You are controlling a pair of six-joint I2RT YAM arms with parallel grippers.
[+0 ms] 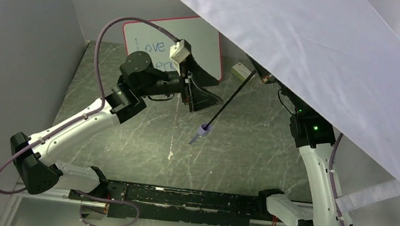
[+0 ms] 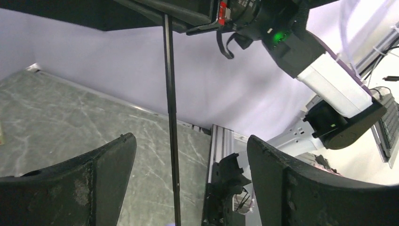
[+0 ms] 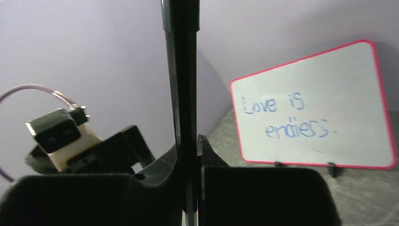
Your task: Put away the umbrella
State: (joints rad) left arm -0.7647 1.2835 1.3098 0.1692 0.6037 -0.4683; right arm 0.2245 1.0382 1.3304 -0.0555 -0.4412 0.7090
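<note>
Umbrella [image 1: 318, 52] is open, its lavender canopy spread above the tabletop's [image 1: 250, 147] far right corner, thin shaft [image 1: 230, 102] slanting down to the small handle [image 1: 204, 129] over the middle. The right gripper [image 3: 188, 150] pinches the shaft high up; the left gripper [image 2: 190, 141] has its fingers wide either side of it lower down, not touching. If the left closes off-line, I reckon it could shove the shaft, twist it in the right's hold and swing the canopy toward the whiteboard [image 1: 154, 45] at the far edge. From above, the canopy hides the right gripper; a pale strap shows, hanging from its edge
</note>
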